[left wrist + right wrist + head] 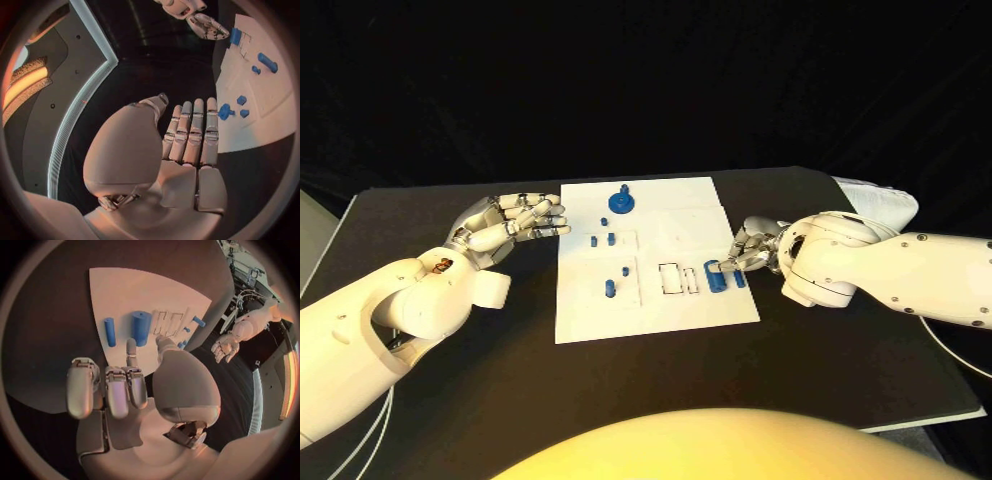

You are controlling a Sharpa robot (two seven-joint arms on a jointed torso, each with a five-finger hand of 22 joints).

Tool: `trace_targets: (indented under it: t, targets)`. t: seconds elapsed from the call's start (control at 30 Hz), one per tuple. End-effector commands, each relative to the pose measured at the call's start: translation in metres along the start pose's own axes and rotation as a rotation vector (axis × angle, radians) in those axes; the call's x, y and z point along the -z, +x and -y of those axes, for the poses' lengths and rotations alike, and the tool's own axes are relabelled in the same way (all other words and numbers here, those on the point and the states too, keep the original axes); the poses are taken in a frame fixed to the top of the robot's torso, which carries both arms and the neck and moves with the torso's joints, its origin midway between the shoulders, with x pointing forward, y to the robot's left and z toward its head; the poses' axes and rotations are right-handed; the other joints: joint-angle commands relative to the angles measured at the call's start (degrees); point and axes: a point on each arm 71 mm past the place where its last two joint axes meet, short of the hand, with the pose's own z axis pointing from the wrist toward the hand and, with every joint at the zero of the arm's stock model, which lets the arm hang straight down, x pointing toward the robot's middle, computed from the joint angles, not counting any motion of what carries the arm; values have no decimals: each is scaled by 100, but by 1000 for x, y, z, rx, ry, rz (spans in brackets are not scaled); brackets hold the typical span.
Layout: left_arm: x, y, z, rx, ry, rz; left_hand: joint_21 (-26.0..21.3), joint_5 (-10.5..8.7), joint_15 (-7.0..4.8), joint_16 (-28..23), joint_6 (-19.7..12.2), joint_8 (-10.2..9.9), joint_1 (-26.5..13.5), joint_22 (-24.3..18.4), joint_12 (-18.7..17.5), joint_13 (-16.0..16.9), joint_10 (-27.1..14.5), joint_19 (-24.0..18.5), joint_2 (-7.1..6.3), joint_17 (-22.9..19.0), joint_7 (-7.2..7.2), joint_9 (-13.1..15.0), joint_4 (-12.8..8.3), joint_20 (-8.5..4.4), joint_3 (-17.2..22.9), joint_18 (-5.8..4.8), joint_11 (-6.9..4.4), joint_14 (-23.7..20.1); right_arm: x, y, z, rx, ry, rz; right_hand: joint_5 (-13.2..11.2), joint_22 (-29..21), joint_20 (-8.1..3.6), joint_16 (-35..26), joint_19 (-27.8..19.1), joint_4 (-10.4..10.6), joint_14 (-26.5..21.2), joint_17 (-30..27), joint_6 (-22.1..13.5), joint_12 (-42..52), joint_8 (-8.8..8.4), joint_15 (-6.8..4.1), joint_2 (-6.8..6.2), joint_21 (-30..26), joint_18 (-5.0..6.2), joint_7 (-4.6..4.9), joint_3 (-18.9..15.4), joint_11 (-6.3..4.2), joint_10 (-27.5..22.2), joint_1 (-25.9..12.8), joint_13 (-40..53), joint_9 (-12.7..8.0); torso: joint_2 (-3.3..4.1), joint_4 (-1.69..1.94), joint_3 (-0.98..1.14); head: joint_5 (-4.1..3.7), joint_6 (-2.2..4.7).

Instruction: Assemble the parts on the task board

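Observation:
The white task board [661,320] lies mid-table. On it are a round blue part [623,203], several small blue pegs such as one [610,289] near the left side, a thick blue block [715,275] and a thin blue peg [740,279] beside it. My right hand [759,248] is at the board's right edge. Its thumb and one finger are at the far end of the thick blue block [140,327], not yet closed on it, and the other fingers [115,390] are curled. My left hand [516,225] hovers by the board's left edge, holding nothing, its fingers [194,130] straight and together.
Rectangular slots [678,277] sit just left of the thick block. Bare black table [473,400] surrounds the board, with its front edge [920,420] near me. A white object [877,200] lies behind my right arm.

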Motion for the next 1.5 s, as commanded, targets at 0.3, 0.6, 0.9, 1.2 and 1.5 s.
trace_targets:
  t: [0.3,0.6,0.9,1.2,1.5]
  targets:
    - [1,1,1,-1,11,-8,-41,20,-3,-35,5,14,-13,-9,6,-10,12,46,8,14,34,-9,25,14,-11,85,1,30,-10,13,0,75,37,-30,-140,562,-30,34,349,2,576,1404,-8,19,84,-43,57,28,-73,-66,-259,-57,607,-35,1506,58,13,-3,5,29,0]
    - [1,0,0,-2,8,-7,-43,20,-1,-37,2,11,-12,-9,2,-11,8,47,8,16,38,-11,25,14,-11,85,4,31,-16,24,-3,85,37,-42,-164,569,-30,35,350,-1,577,1409,-9,19,93,-44,67,34,-74,-68,-290,-59,607,-24,1506,68,18,-8,11,43,0]
    - [2,-1,-1,-2,5,-5,-43,20,-1,-37,2,11,-12,-9,2,-11,8,47,8,16,38,-11,25,14,-11,85,4,31,-16,28,-7,59,18,-16,302,621,-55,46,359,-19,585,1448,17,19,216,-79,325,81,-84,-118,-191,-102,607,346,1506,163,17,-14,6,56,0]
    - [3,-3,-1,-3,1,-3,-50,20,2,-43,-3,7,-12,-10,-4,-13,4,50,12,20,46,-14,26,14,-12,84,10,32,-7,23,-10,-22,-8,27,961,699,-85,63,379,-19,597,1506,53,19,293,-116,462,167,-103,-170,88,-150,607,536,1506,212,12,-15,5,81,0]
    - [3,-2,-2,-2,-2,-6,-53,20,3,-47,-4,6,-15,-10,-7,-13,3,51,13,22,49,-16,28,14,-14,84,12,33,6,10,-30,-91,-64,24,972,722,-87,63,386,-16,597,1506,66,19,304,-118,460,198,-110,-173,100,-152,607,529,1506,218,16,-12,-2,85,0]
